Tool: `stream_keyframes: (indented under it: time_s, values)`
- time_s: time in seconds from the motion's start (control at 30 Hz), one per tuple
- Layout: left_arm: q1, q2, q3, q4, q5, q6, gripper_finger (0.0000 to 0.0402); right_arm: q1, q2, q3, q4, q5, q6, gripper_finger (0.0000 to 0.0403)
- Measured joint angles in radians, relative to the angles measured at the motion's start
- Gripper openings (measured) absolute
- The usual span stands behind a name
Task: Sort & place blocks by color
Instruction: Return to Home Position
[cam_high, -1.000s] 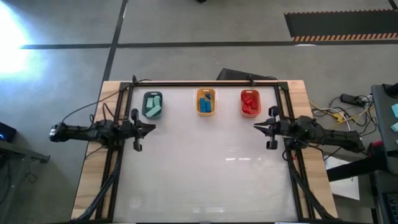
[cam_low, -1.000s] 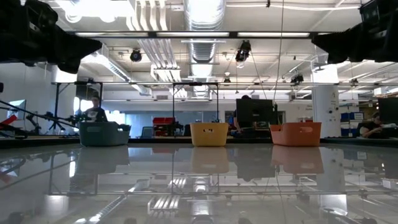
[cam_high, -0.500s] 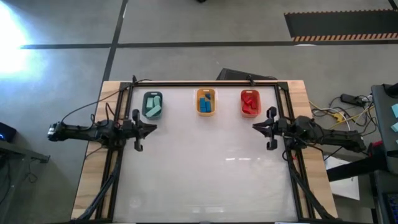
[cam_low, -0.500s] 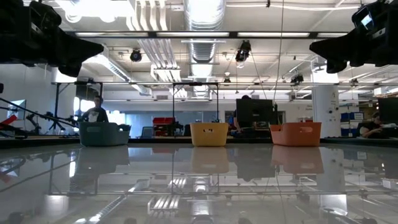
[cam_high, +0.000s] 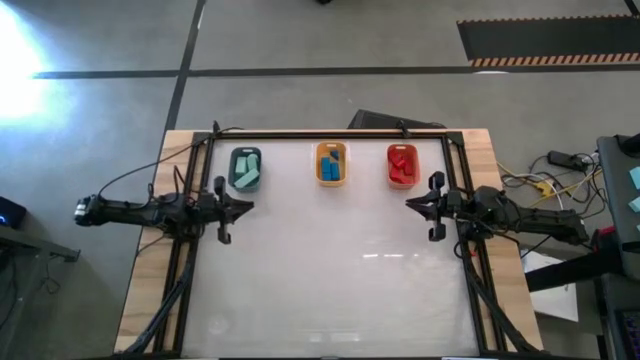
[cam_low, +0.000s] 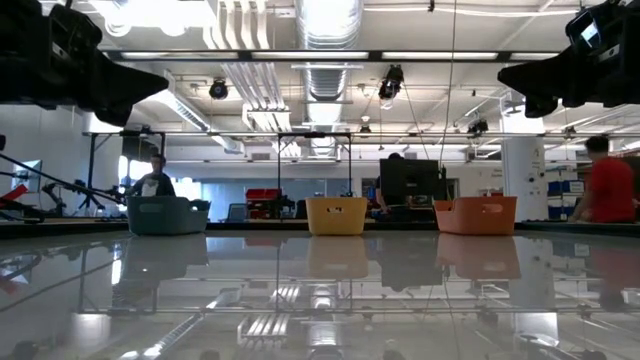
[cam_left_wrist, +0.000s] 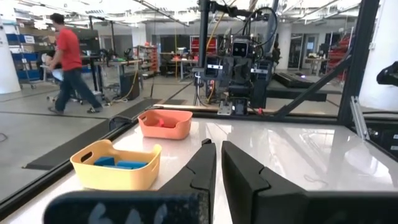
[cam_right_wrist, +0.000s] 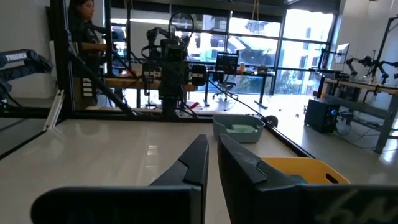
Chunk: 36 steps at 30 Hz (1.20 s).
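Open tabletop, seemingly; trays along far edge.

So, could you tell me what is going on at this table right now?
The sorting looks finished. The mint blocks lie in the teal tray, the blue blocks in the yellow tray and the red blocks in the orange-red tray, all along the far edge of the table. No block lies loose on it. The left hand and right hand hover at the table's sides, shut and empty.

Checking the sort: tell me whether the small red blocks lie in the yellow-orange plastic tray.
No, the small red blocks lie in the rounded orange-red tray.
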Motion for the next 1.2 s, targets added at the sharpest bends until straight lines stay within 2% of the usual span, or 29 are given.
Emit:
stream_keyframes:
  time_s: [1.2]
  values:
    - [0.0, 0.117, -0.001, 0.0, 0.0, 0.0, 0.0011, 0.0, 0.0, -0.001, 0.0, 0.001, 0.0, 0.0027]
